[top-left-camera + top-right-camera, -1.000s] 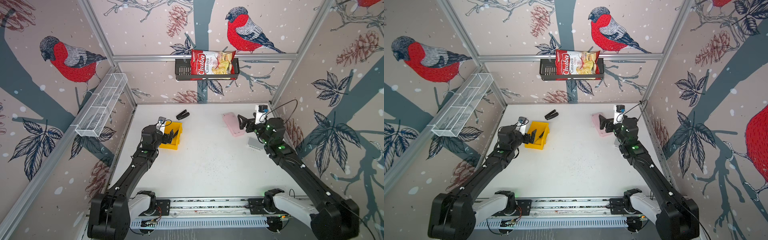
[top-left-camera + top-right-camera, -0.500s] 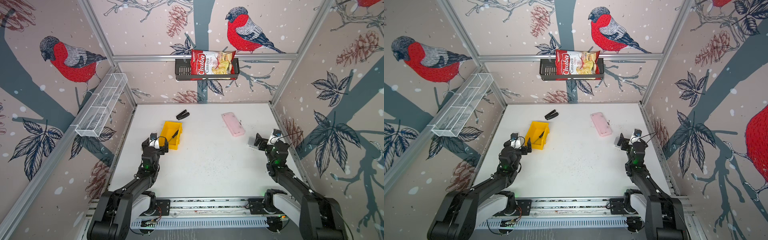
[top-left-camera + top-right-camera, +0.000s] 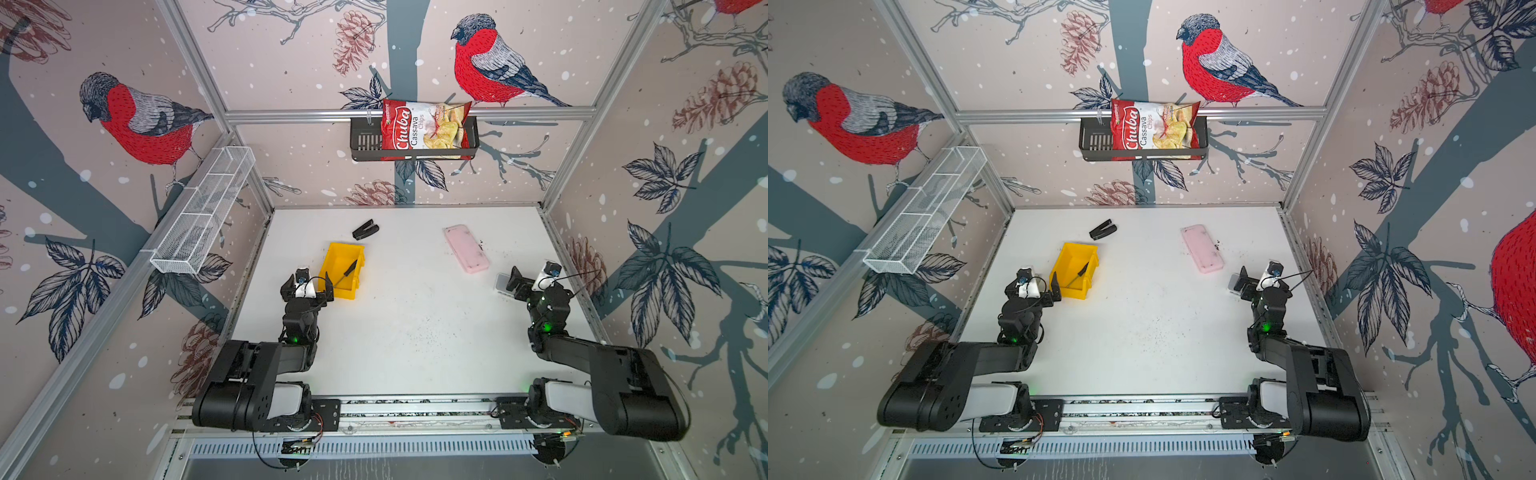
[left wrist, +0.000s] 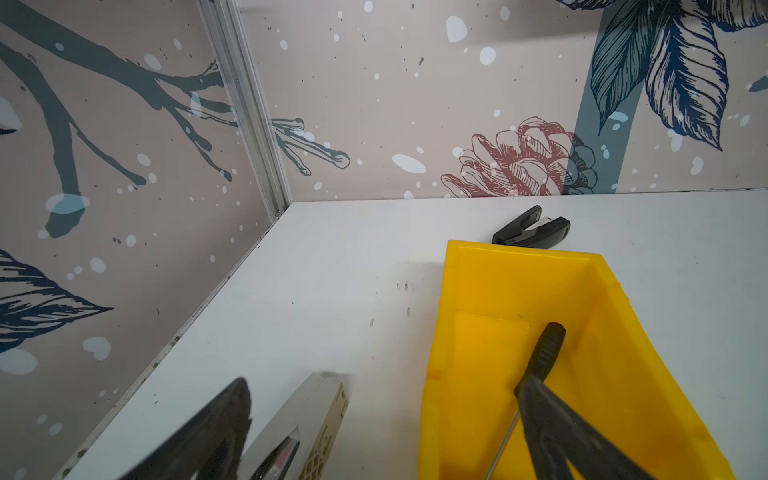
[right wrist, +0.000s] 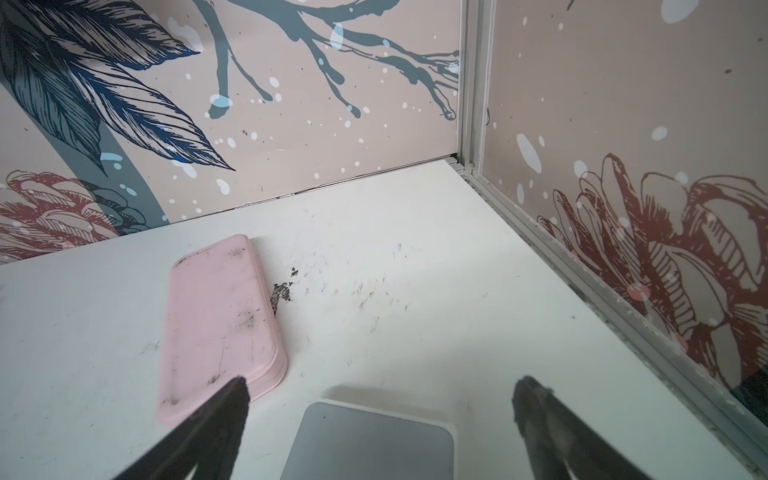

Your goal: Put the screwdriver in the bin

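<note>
along the left wall hangs a white wire-mesh tray (image 3: 203,212); nothing shows in it. the left arm sits folded low at the near left of the tabletop (image 3: 415,324). the left pincer (image 4: 384,386) is released, jaws spread wide and holding nothing. one finger (image 4: 557,432) sits at the near-left corner of the yellow bin (image 3: 338,257); whether it touches cannot be told.

finding: the screwdriver (image 3: 348,270) lies inside the bin, free of any grip. it is slim, with a black ribbed handle and a thin metal shaft. the handle sits toward the bin's right wall and the shaft slants down to the sloped near front. in the left wrist view the finger hides part of the shaft.

beyond the bin, apart from it, lies a black stapler (image 3: 365,229). on the back wall a black slotted basket (image 3: 365,141) holds a cassava chips bag (image 3: 424,131). right of centre lies a pink case (image 3: 466,248), and near it a grey flat device (image 5: 370,440). the right pincer (image 5: 382,388) hangs over that device, released and holding nothing.

assessment: the placing step appears complete. the next move would only be to draw the left pincer clear of the bin without nudging it.
</note>
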